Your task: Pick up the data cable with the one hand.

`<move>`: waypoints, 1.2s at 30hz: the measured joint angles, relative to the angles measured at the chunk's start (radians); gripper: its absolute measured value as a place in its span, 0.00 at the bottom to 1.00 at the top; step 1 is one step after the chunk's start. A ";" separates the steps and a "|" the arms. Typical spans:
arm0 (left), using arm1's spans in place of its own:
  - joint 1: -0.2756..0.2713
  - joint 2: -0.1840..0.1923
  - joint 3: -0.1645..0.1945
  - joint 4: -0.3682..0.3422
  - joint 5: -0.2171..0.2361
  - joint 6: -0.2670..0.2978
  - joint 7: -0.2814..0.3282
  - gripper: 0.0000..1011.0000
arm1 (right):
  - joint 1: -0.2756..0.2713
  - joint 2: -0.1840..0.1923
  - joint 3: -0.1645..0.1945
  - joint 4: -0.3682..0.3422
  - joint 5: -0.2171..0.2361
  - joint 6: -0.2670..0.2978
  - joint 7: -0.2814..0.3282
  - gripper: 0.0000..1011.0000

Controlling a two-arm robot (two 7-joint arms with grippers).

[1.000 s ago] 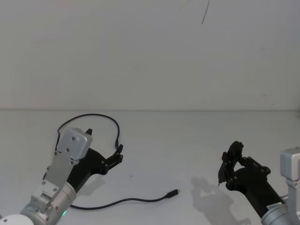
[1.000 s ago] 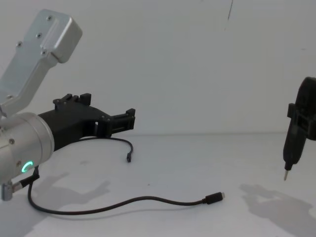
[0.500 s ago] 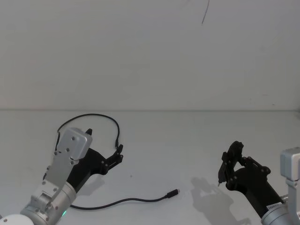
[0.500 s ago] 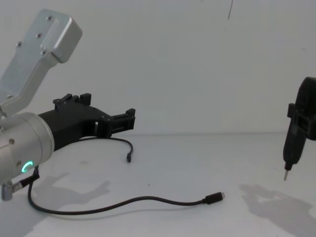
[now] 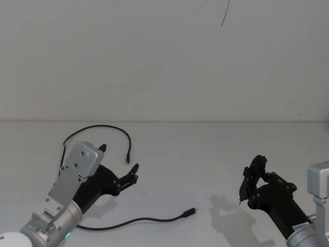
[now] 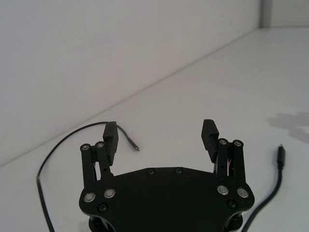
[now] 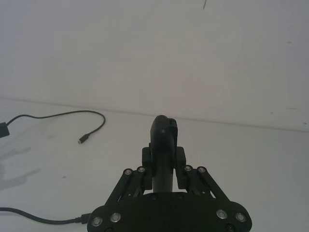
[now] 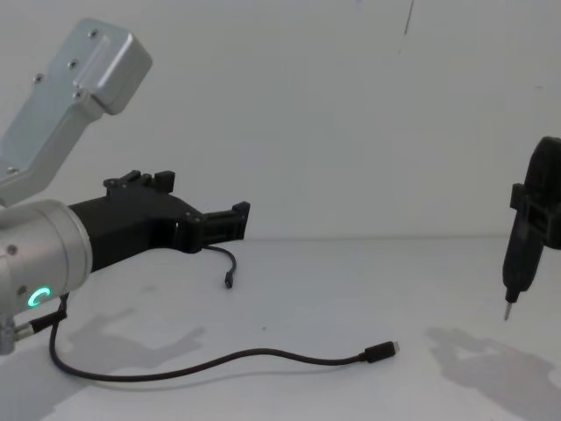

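**Q:** Long thin black data cable [image 5: 139, 220], status?

**A:** Flat on white tabletop [image 5: 205, 149], ungrasped. Chunky black plastic left hand [image 6: 159, 126]: jaws spread, hovering above cable, no contact. Right hand [image 7: 163, 159]: clamped on slim black pen-shaped tool [image 7: 163, 133], off to the side. Approach, grasp and lift outstanding.

This looks like a robot test lab. A plain white bench [image 5: 169, 154] runs back to a plain white wall [image 5: 164, 62], which has one thin dark line [image 5: 225, 15] high up. A data cable [image 8: 263, 353] lies on the bench between two silver-wristed machine arms. The left claw [image 6: 159, 126] is spread wide, and the right claw [image 7: 164, 155] is clamped on a pen-shaped tool [image 7: 164, 128].
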 joint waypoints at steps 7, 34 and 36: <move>-0.012 0.048 0.002 -0.004 -0.025 0.017 -0.093 0.99 | 0.000 0.000 0.000 0.000 0.000 0.000 0.000 0.26; -0.094 0.161 -0.051 0.042 -0.135 0.114 -0.359 0.99 | 0.000 0.000 0.000 0.000 0.000 0.000 0.000 0.26; -0.108 0.166 -0.045 0.048 -0.139 0.120 -0.383 0.99 | 0.000 0.000 0.000 0.000 0.000 0.000 0.000 0.26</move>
